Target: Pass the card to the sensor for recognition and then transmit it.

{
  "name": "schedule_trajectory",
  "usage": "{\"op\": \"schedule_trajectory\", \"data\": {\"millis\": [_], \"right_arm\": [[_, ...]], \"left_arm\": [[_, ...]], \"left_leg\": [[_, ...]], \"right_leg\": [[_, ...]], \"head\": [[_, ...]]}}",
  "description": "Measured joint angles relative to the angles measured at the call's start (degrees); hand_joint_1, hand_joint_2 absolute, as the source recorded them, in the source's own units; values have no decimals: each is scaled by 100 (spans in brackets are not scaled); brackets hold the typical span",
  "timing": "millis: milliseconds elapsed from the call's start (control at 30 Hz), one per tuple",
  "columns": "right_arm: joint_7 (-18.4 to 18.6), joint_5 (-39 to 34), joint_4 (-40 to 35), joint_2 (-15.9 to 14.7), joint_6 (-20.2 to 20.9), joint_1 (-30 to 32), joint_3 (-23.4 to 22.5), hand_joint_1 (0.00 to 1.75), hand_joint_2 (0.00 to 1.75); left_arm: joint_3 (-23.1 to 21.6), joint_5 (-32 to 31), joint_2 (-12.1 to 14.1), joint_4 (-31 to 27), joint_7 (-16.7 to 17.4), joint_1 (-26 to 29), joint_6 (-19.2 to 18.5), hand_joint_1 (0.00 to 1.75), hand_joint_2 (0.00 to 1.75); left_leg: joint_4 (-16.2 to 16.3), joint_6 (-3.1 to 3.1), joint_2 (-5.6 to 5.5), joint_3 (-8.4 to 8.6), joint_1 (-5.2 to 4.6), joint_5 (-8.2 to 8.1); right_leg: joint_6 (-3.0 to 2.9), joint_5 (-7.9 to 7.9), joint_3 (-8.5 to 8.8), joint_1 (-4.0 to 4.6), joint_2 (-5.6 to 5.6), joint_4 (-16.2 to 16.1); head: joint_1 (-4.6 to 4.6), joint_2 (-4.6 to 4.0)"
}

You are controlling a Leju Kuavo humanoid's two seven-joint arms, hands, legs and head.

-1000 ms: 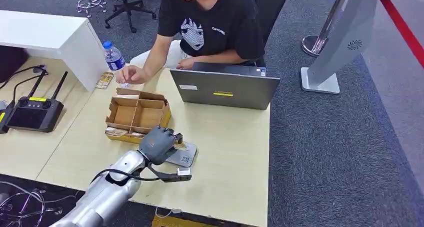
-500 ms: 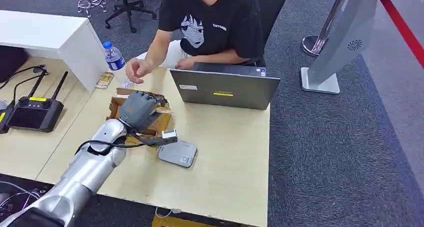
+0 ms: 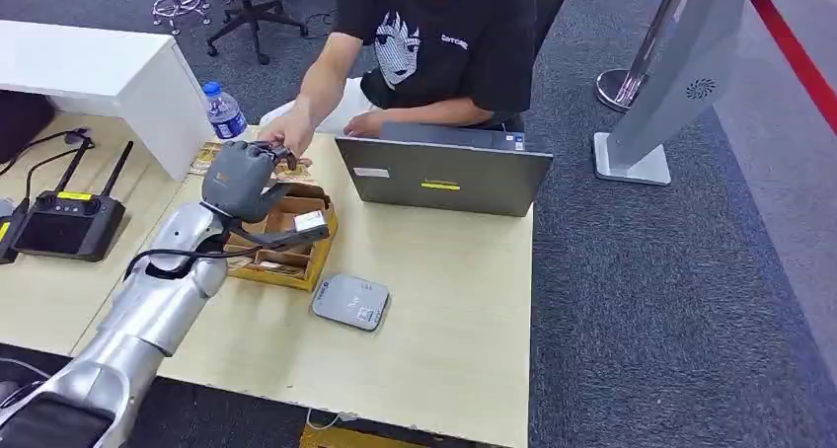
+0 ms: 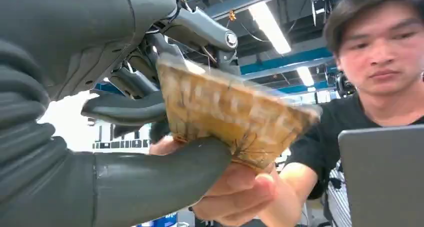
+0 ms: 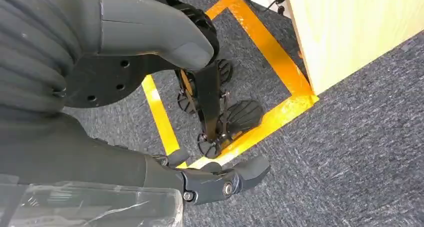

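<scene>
left wrist view: card (image 4: 230,114) blurred, half-hidden

Card (image 4: 227,114): golden-brown with a pale grid pattern (blurred). Sensor (image 3: 350,302): light grey with a small dark square code. Table (image 3: 444,300): pale wood; floor tape (image 5: 265,47): yellow.

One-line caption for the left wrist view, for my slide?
Left hand holds the patterned card out as the person's hand takes it from beneath.

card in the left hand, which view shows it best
The left wrist view: the card sits large, pinched by the left hand, a person's hand at its underside. The head view shows the left hand covering it. The right wrist view faces the floor.
</scene>
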Motion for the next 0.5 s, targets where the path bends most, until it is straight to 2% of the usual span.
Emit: {"op": "schedule_trajectory", "data": {"millis": [167,500], "right_arm": [[11,-6,0,15,-26,0,0,0,175],[17,-42,0,28,-35,7,-33,0,175]], "left_arm": [[0,-79,-2,-4,-20,168,24,0,175],[-50,-238,26,-540,-96,1096,-118,0,175]], "left_leg": [[-1,0,0,0,0,0],[-1,0,0,-2,-1,-2]], "right_leg": [[0,0,0,0,-1,0],[1,-2,-2,-1,0,-2]], "head": [[0,0],[0,0]]}}
